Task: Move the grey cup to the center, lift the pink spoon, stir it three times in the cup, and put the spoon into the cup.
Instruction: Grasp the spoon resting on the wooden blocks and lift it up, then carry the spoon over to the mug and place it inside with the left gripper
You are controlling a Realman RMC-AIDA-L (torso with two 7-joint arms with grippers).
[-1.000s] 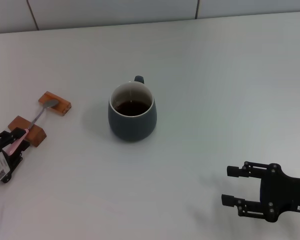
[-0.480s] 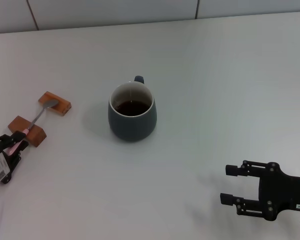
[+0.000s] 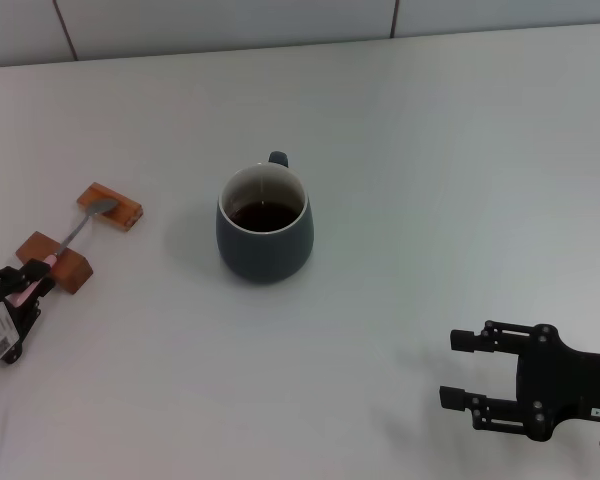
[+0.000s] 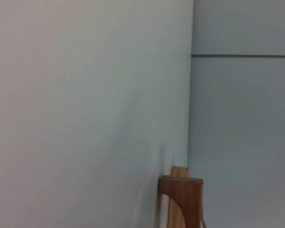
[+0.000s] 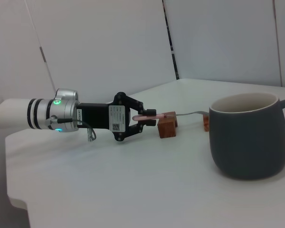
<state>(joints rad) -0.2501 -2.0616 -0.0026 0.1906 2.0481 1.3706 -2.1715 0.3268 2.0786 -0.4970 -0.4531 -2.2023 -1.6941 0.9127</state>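
The grey cup [image 3: 265, 226], holding dark liquid, stands upright at the middle of the table; it also shows in the right wrist view [image 5: 249, 137]. The pink spoon [image 3: 73, 234] lies across two wooden blocks at the left, its metal bowl on the far block and its pink handle [image 5: 146, 116] sticking out past the near block. My left gripper [image 3: 32, 284] is closed on the handle's end, one finger on each side of it. My right gripper [image 3: 462, 369] is open and empty at the front right.
The near wooden block [image 3: 58, 260] and the far wooden block [image 3: 110, 206] carry the spoon. Both blocks also show in the left wrist view [image 4: 180, 197]. A tiled wall [image 3: 230, 20] borders the table's far edge.
My left gripper has closed further on the spoon's handle. The spoon and cup have not moved. The right gripper has not moved.
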